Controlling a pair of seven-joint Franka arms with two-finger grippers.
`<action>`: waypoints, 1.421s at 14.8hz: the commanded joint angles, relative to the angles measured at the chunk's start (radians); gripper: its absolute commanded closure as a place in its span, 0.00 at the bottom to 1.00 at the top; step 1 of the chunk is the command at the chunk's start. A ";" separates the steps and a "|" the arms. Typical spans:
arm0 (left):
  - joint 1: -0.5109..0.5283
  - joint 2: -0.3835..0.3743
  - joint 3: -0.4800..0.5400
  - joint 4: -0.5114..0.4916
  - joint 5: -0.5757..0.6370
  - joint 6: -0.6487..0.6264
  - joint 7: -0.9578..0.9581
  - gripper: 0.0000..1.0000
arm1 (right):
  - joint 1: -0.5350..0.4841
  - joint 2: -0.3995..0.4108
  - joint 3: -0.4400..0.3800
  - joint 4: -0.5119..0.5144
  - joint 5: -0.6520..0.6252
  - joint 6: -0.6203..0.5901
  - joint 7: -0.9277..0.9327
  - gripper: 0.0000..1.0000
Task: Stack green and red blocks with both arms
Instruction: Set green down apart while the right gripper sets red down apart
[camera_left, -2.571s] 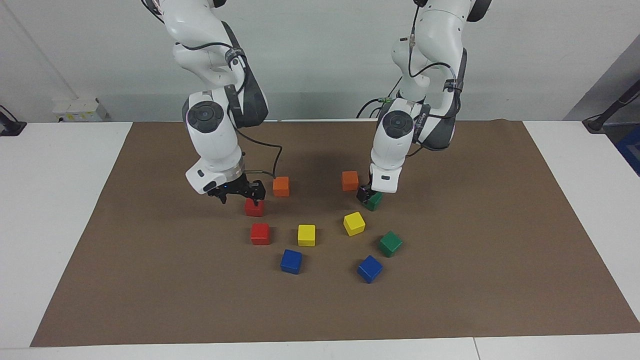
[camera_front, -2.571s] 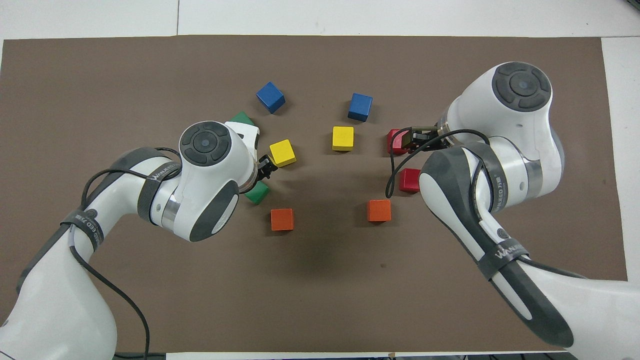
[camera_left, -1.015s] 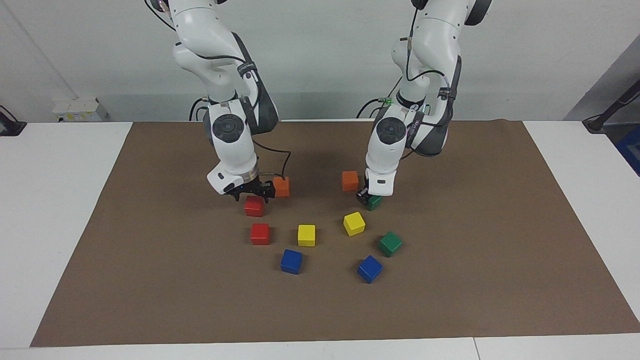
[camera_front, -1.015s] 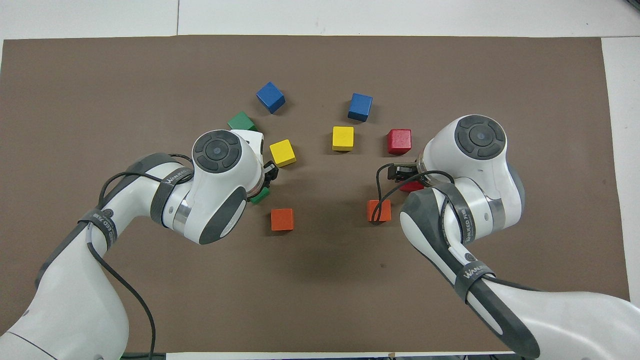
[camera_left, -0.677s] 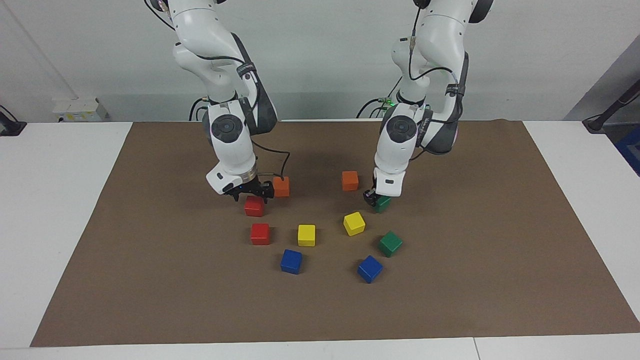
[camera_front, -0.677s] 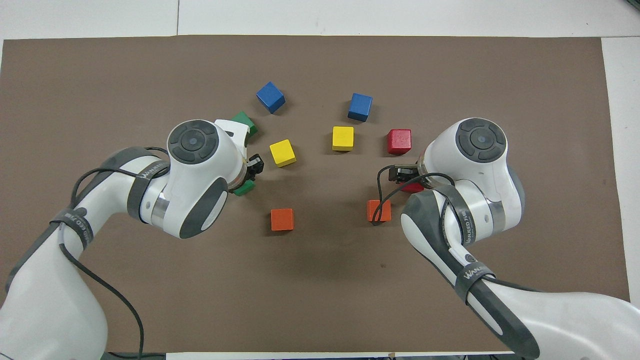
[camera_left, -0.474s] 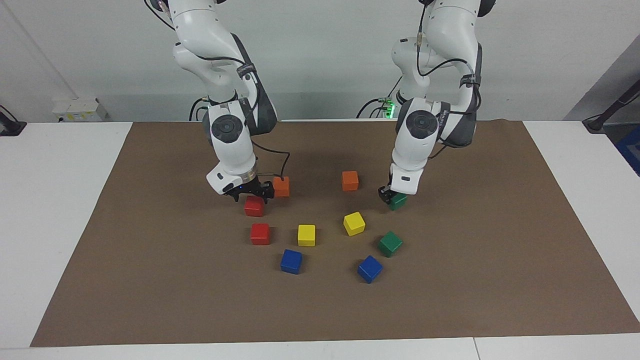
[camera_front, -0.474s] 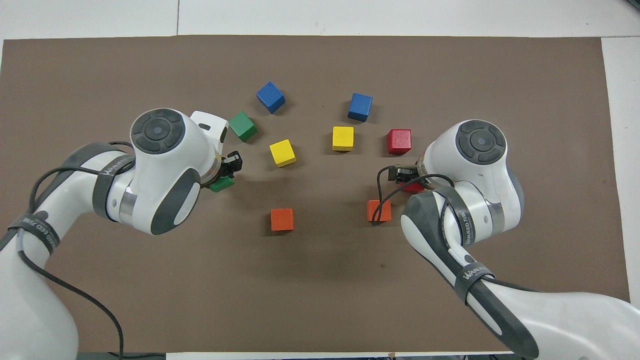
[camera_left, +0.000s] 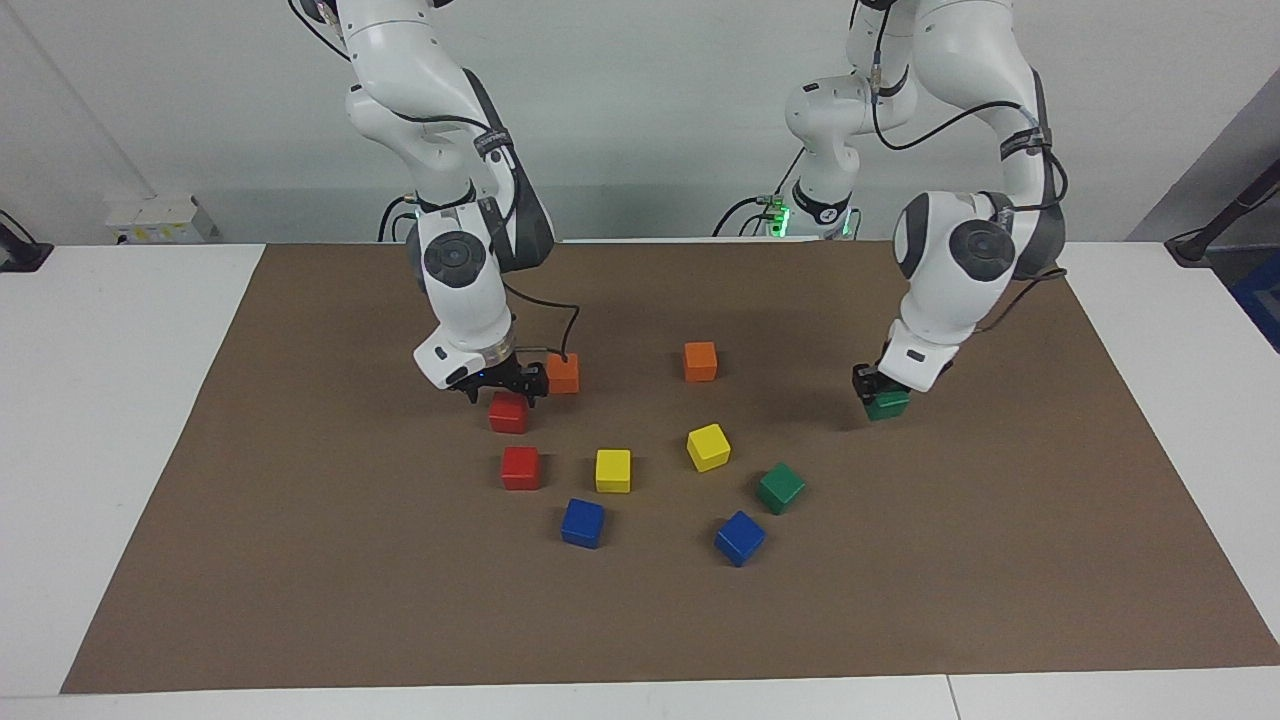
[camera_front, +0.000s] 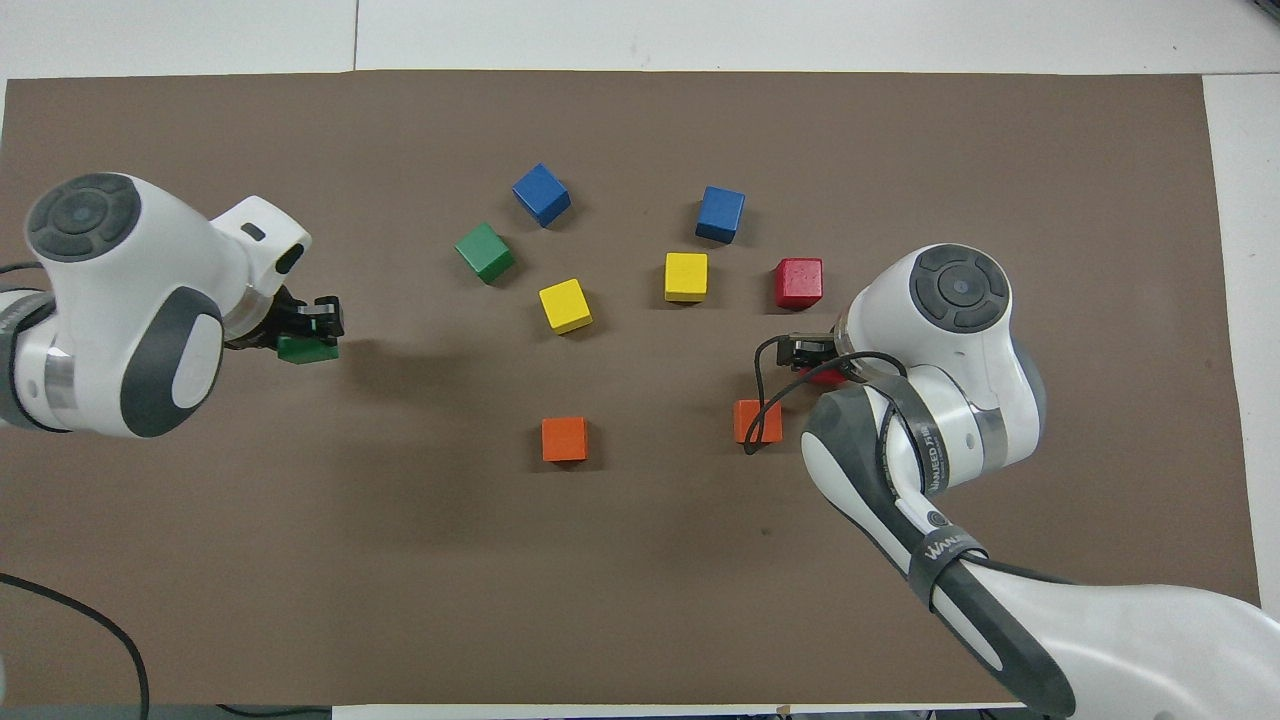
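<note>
My left gripper (camera_left: 880, 392) is shut on a dark green block (camera_left: 888, 404) and holds it just above the brown mat, toward the left arm's end; it also shows in the overhead view (camera_front: 306, 336) with the block (camera_front: 308, 349). The other green block (camera_left: 780, 487) lies on the mat (camera_front: 485, 252). My right gripper (camera_left: 498, 388) is open, low over a red block (camera_left: 508, 413), which is mostly hidden under the arm in the overhead view (camera_front: 825, 376). The second red block (camera_left: 520, 467) lies farther from the robots (camera_front: 798, 282).
Two orange cubes (camera_left: 562, 373) (camera_left: 700, 361) lie nearest the robots, one close beside my right gripper. Two yellow cubes (camera_left: 613, 470) (camera_left: 708, 447) and two blue cubes (camera_left: 582, 522) (camera_left: 739, 537) lie farther out. The brown mat (camera_left: 300, 560) covers a white table.
My left gripper has carried the green block away from the cluster toward the left arm's end of the mat. My right gripper has moved from the farther red block and down over the nearer one.
</note>
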 joint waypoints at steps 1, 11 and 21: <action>0.087 -0.008 -0.009 0.003 0.002 0.020 0.150 1.00 | -0.015 -0.009 0.009 -0.027 0.006 0.031 -0.024 0.02; 0.166 0.133 -0.007 0.047 0.000 0.160 0.220 1.00 | -0.015 0.026 0.009 -0.048 0.006 0.109 -0.018 0.19; 0.176 0.173 -0.007 0.050 0.004 0.175 0.295 1.00 | -0.088 -0.018 0.007 0.148 0.006 -0.229 -0.092 1.00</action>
